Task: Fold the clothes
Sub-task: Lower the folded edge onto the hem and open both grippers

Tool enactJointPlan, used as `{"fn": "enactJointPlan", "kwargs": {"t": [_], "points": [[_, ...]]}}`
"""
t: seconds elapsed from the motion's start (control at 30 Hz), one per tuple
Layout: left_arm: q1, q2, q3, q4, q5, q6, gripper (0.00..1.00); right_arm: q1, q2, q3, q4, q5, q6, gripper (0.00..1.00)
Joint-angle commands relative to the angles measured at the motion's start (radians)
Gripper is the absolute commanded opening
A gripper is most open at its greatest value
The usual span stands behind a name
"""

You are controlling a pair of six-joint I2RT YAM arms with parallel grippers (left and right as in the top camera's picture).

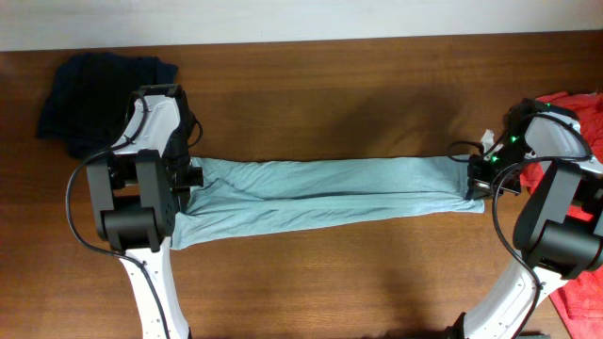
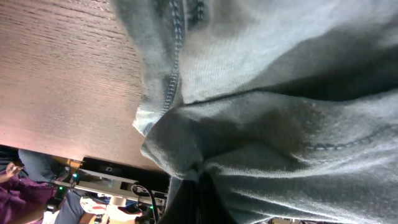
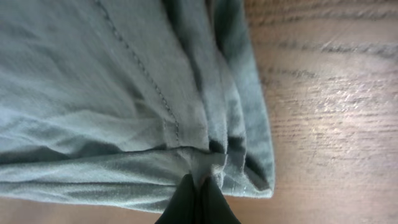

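We take the light blue garment as our landmark. It lies on the wooden table as a long, narrow band, folded lengthwise and nearly straight from side to side.

Well beyond its left end, toward the far edge, we see a dark navy garment bunched in a heap. It lies apart from the blue cloth and is partly hidden by the left arm.

At the left end of the blue garment sits the left gripper, closed on that end. In the left wrist view its dark fingers come together on a gathered bunch of the fabric. A stitched hem runs up from the pinch, with bare wood beside it.

Along the middle of the garment we note a long crease running its length. The lower layer spreads a little wider near the left end than near the right.

At the right end the right gripper is likewise clamped on the cloth. The right wrist view shows its fingers meeting on the stacked layers close to the corner. A seam line slants away from the grip, and the garment's edge lies flat on the wood just beyond.

Past the right end of the blue garment we see a red garment, partly under the right arm and apart from the blue one.
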Motion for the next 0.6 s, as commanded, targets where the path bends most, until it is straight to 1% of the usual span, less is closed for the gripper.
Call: {"fn": "enactJointPlan", "kwargs": {"t": [0.0, 0.13, 0.5, 0.53, 0.57], "points": [[0.000, -0.027, -0.006, -0.002, -0.030, -0.016, 0.01, -0.008, -0.021, -0.004, 0.021, 0.017, 0.011, 0.04], [0.000, -0.027, -0.006, -0.002, -0.030, -0.016, 0.01, -0.008, -0.021, -0.004, 0.052, 0.017, 0.011, 0.04], [0.000, -0.027, -0.006, -0.002, -0.018, -0.016, 0.01, -0.008, -0.013, -0.005, 0.053, 0.052, 0.011, 0.04], [0.000, -0.027, -0.006, -0.002, -0.018, -0.016, 0.01, -0.008, -0.013, -0.005, 0.053, 0.060, 0.012, 0.05], [0.000, -0.027, -0.006, -0.002, -0.016, -0.015, 0.01, -0.009, -0.013, -0.004, 0.053, 0.065, 0.011, 0.16]]}}
